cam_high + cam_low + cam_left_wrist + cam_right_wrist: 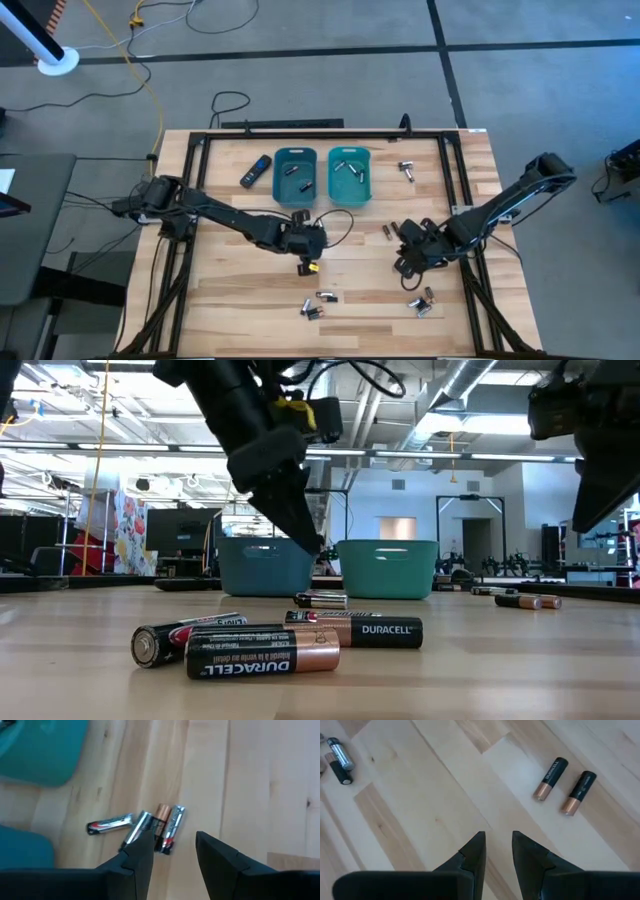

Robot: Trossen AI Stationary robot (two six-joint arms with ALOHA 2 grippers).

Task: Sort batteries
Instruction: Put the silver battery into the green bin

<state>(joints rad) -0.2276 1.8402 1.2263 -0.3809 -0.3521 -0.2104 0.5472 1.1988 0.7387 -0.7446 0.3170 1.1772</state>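
Observation:
Batteries lie loose on the wooden table. A cluster of silvery and copper-ended batteries (160, 827) lies flat just ahead of my left gripper (175, 847), which hangs open above the table's middle (305, 250) and holds nothing. My right gripper (497, 837) hovers right of centre (408, 258) with a narrow gap between its fingers and nothing in it. Two dark copper-ended batteries (565, 785) lie beyond it. More batteries (315, 303) lie near the front edge, and some (425, 298) at the front right. Two teal bins (295, 177) (350, 175) each hold a few cells.
A flat black remote-like device with a blue button (256, 170) lies left of the bins. A few batteries rest right of them. A dark frame (460, 180) runs along the table's sides. Bare wood lies between the two grippers.

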